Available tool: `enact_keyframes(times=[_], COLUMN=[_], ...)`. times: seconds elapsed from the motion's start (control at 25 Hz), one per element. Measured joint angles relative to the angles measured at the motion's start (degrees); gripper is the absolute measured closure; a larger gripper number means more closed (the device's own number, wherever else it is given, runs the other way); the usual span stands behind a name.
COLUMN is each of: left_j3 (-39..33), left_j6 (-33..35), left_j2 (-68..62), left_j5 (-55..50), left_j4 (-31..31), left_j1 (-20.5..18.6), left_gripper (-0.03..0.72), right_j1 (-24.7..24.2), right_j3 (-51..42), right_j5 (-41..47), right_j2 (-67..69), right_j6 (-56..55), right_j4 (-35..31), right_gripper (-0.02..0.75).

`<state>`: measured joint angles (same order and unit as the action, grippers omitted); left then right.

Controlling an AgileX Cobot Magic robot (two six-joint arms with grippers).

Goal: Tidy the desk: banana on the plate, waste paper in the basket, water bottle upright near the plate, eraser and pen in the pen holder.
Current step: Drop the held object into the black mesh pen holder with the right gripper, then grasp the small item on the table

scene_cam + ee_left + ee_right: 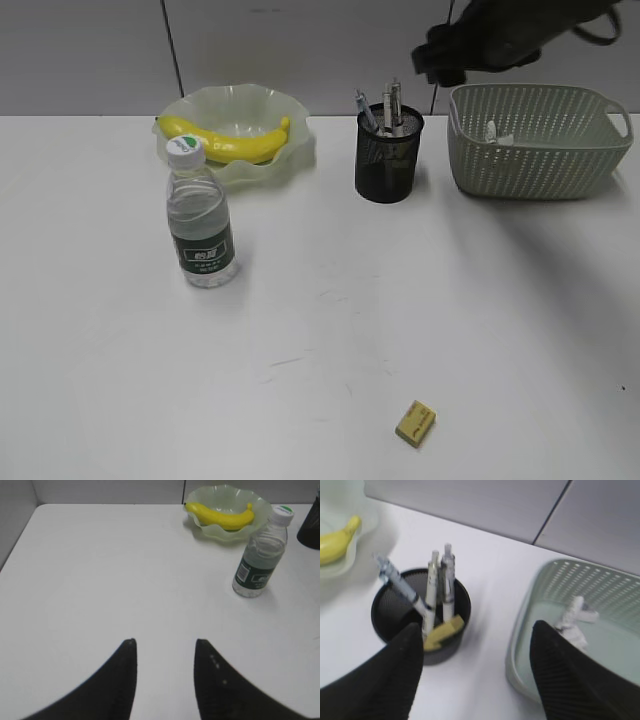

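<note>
The banana (228, 140) lies on the pale green plate (298, 140). The water bottle (200, 215) stands upright in front of the plate. The black mesh pen holder (388, 160) holds several pens (437, 587) and a yellow eraser (444, 630). A second yellow eraser (416, 422) lies on the table near the front. Crumpled waste paper (575, 622) lies in the grey basket (540, 150). My right gripper (477, 630) is open and empty, high above the gap between holder and basket. My left gripper (165, 642) is open and empty over bare table, well short of the bottle (260, 560).
The white table (330, 300) ends at a grey wall behind the plate, holder and basket. The right arm (500, 35) hangs dark over the back right. The banana (220, 516) and the plate (260, 502) show at the top of the left wrist view.
</note>
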<state>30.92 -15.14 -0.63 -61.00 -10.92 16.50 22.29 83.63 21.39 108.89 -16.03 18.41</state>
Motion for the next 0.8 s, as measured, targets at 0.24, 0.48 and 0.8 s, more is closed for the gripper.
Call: enact_keyframes(times=[0.24,0.48,0.8], left_j3=[1.99,8.56,27.01], left_j6=[8.99,30.51,25.17], left_j2=[-17.39,-49.5,-78.57], left_j5=[14.92,29.04,34.99], left_j4=[5.6,24.62,18.78], left_j1=[0.0,2.83,24.78], left_gripper=[0.399,0.399,0.393], right_j1=[0.0,0.0,0.0], right_j3=[-24.54,-43.04,-53.47], right_j5=[11.73,26.86,39.12], right_j2=[-32.08,-64.83,-102.5], right_j6=[5.16,7.79,8.12], right_j4=[-4.29,-11.43,-14.14], right_gripper=[0.231,0.239,0.278])
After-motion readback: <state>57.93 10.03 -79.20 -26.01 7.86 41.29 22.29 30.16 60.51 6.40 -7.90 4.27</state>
